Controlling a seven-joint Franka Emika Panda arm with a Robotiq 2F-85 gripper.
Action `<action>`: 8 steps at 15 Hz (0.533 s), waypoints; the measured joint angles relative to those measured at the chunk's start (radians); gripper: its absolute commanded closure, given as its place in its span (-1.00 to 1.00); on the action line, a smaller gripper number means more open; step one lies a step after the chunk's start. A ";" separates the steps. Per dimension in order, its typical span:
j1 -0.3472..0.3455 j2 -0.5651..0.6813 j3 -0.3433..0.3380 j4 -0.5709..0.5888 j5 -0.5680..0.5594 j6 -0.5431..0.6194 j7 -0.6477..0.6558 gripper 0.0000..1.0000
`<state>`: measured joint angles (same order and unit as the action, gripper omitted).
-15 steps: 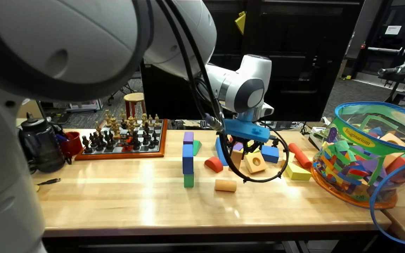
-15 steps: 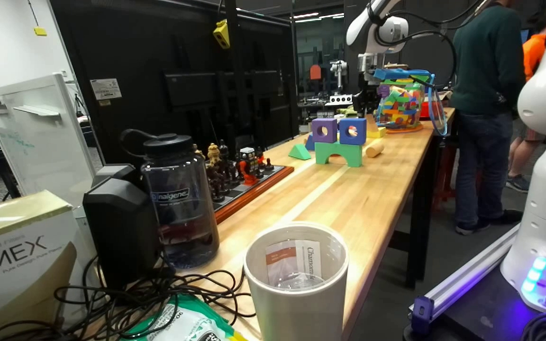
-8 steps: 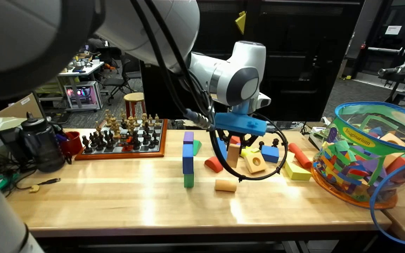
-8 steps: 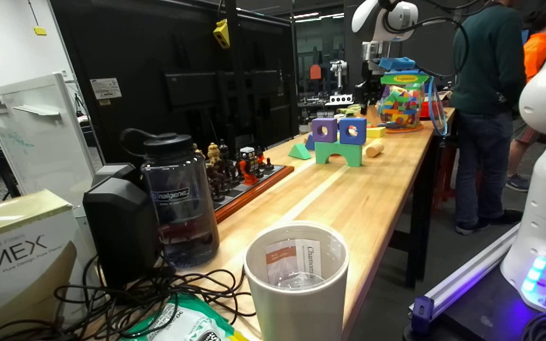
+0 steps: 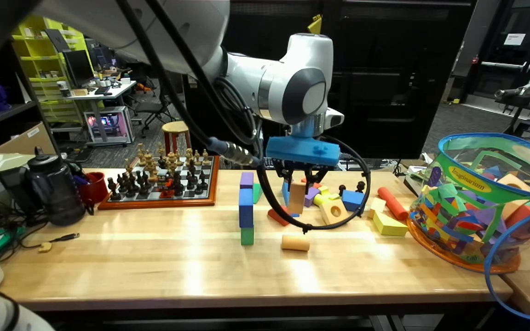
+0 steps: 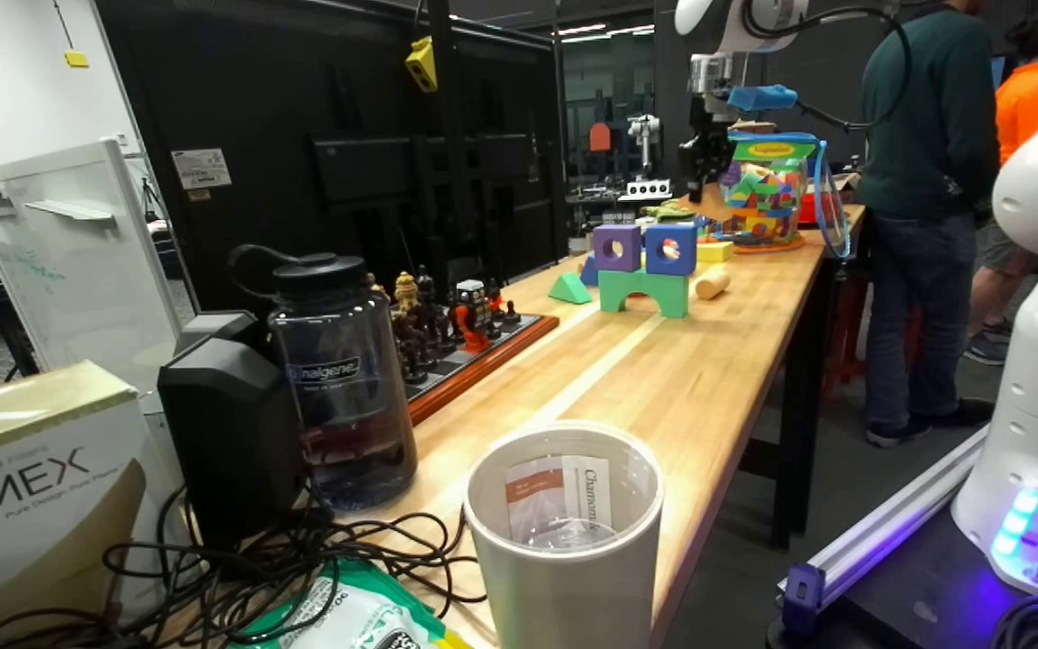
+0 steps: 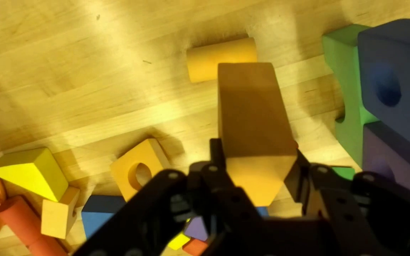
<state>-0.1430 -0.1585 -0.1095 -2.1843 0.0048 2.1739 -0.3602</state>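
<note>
Wrist view makes the grip plainest: the black tool (image 7: 256,163) is clamped on a tan rectangular block (image 7: 253,112), which hides part of a tan cylinder (image 7: 208,60) lying on the pale wooden counter (image 7: 112,103). In an exterior view, a purple square block (image 6: 632,263) and a blue square block (image 6: 686,264) stand side by side on a green arch block (image 6: 643,281), their round holes visible. In an exterior view taking in the whole red-brown-framed chessboard (image 5: 191,202), these three appear edge-on, holes hidden, and the held block hangs beneath the tool, between them and a yellow wedge-shaped block (image 5: 390,225).
</note>
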 measured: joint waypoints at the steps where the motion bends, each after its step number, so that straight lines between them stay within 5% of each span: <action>1: 0.006 -0.013 0.000 -0.001 -0.005 -0.025 0.001 0.67; 8: 0.033 -0.079 0.002 0.000 -0.016 -0.143 0.020 0.67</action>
<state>-0.1098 -0.2380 -0.1074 -2.1847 -0.0110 2.0312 -0.3406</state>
